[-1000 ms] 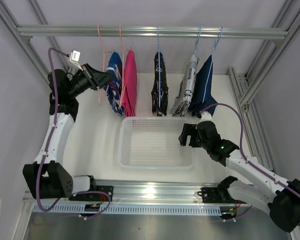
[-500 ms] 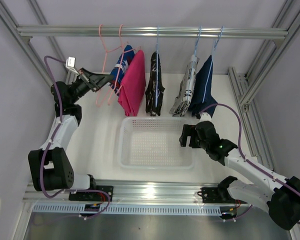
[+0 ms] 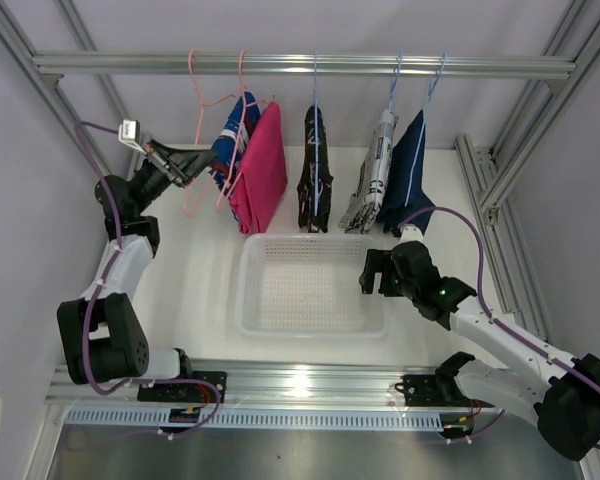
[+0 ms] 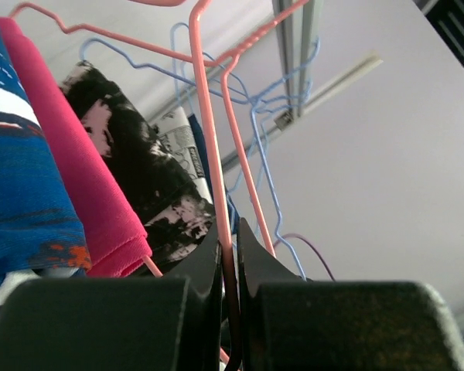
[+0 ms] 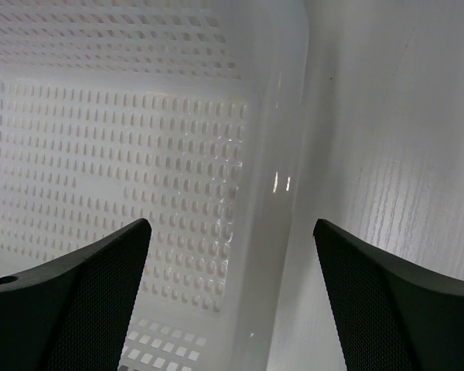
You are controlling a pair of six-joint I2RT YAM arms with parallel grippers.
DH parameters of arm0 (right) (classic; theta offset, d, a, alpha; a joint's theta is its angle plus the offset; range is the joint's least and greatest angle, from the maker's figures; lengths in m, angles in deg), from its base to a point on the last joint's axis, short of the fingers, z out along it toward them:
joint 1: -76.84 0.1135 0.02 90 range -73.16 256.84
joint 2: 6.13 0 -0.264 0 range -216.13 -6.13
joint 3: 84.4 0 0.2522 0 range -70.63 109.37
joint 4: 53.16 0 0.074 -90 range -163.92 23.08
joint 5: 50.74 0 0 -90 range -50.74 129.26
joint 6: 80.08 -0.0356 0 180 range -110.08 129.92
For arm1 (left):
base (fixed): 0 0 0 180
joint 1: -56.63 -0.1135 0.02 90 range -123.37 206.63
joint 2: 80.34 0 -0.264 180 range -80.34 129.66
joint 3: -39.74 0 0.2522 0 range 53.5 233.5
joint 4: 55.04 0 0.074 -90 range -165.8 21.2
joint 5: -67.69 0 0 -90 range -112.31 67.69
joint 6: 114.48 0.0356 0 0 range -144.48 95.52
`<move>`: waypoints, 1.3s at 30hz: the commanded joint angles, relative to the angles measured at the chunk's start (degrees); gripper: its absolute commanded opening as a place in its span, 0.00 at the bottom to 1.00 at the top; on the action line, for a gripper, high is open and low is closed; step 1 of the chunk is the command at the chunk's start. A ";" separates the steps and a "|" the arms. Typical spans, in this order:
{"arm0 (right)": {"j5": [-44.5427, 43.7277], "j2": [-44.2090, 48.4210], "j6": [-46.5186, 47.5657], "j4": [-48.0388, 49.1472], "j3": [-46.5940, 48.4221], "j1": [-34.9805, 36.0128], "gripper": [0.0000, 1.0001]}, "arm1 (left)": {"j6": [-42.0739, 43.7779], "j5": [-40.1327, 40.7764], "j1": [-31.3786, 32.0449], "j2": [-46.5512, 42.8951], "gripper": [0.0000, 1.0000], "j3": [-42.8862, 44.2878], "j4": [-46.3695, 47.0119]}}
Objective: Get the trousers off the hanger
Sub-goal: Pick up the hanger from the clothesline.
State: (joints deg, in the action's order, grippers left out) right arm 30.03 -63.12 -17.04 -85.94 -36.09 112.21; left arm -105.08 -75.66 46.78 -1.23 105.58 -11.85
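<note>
Left tool [image 4: 228,241]: fingers narrow, pinched on a pink hanger wire [image 4: 209,116]. Two pink wires meet close above the grip, and I cannot tell which hanger this one belongs to. No cloth sits between the fingers.

Right tool [image 3: 378,270]: wide, holding nothing, low over the right wall of the basket [image 3: 315,290], which stands on the counter [image 3: 195,270].

Position of the trousers: all five hang from the rail [image 3: 310,65].
- Blue patterned pair [image 3: 232,135]: just beside the left tool, on its right, touching the pink pair [image 3: 263,170].
- Black-and-white pair [image 3: 315,170], white printed pair [image 3: 375,170], dark denim pair [image 3: 410,170]: further right along the rail.

Key relation: the blue patterned pair lies to the right of the left tool's tips, on the basket side. Its long axis runs downward, tilted, with the lower end swung toward the tool. The left arm is clearly nearer. The right tool is well apart from it, below and across the basket.

Judgement: the grip is on wire, not cloth. The cloth probably has to slide off away from the left tool, toward the basket side. The right tool is free to take it.
</note>
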 commanded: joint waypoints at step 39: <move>0.54 5.30 -2.22 -4.96 6.41 1.89 0.91 | 48.52 31.71 7.47 -26.37 0.00 26.15 -68.10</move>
State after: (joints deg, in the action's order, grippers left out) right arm 31.41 -60.65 -18.88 -89.53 -32.90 113.61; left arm -63.11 -50.43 52.90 -20.83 129.55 -85.57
